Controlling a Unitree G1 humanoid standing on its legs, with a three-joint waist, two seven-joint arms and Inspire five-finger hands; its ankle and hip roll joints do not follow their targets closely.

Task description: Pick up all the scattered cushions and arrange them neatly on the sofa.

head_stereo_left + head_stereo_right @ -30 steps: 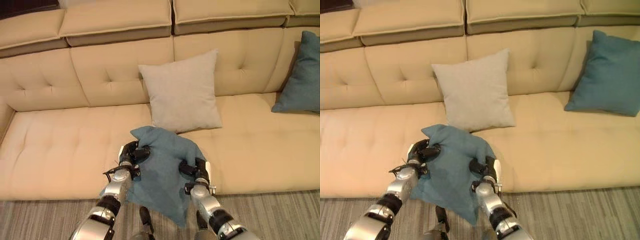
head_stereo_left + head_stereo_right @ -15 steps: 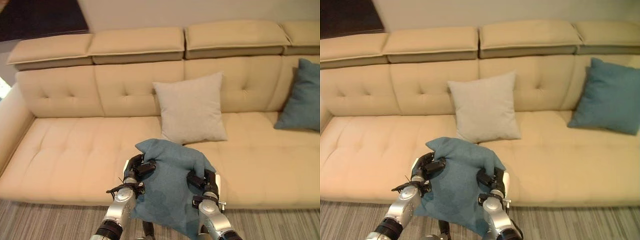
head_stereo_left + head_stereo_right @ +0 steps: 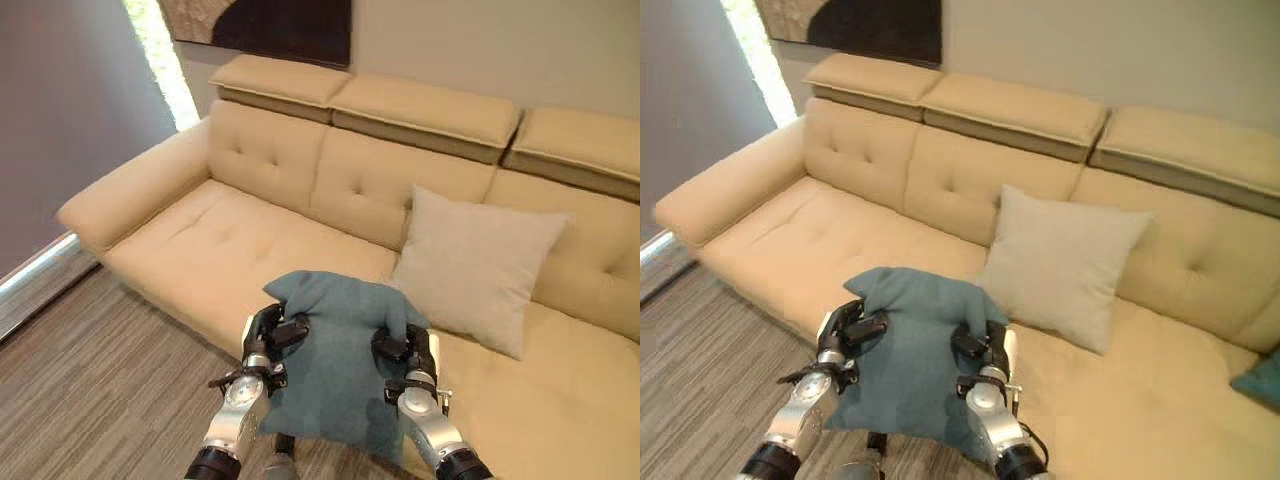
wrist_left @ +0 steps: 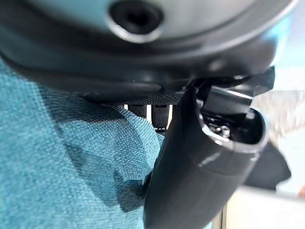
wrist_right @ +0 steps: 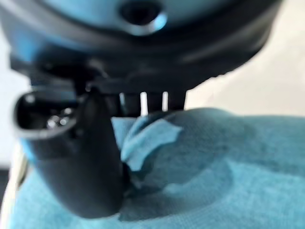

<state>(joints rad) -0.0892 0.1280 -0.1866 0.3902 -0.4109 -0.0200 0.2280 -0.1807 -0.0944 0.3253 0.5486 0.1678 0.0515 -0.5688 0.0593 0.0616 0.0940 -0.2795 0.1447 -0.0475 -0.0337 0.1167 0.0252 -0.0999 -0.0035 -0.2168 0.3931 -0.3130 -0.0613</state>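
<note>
A teal cushion (image 3: 335, 350) hangs between my two hands in front of the beige sofa (image 3: 230, 240), its top over the seat's front edge. My left hand (image 3: 268, 335) is shut on the cushion's left side, and my right hand (image 3: 402, 352) is shut on its right side. In the left wrist view the thumb (image 4: 190, 176) presses into the teal cloth (image 4: 62, 171). The right wrist view shows the thumb (image 5: 90, 162) pinching a fold of the same cloth (image 5: 200, 167). A light grey cushion (image 3: 475, 265) leans upright against the sofa's backrest, just right of the held one.
The sofa's left armrest (image 3: 130, 190) and the long seat to the left of the grey cushion are bare. A corner of another teal cushion (image 3: 1260, 385) shows at the far right of the seat. Striped grey carpet (image 3: 90, 390) lies before the sofa.
The camera has swung left, so the sofa's left armrest and the wall came into view. Both hands still hold the teal cushion, now higher and further left along the seat edge.
</note>
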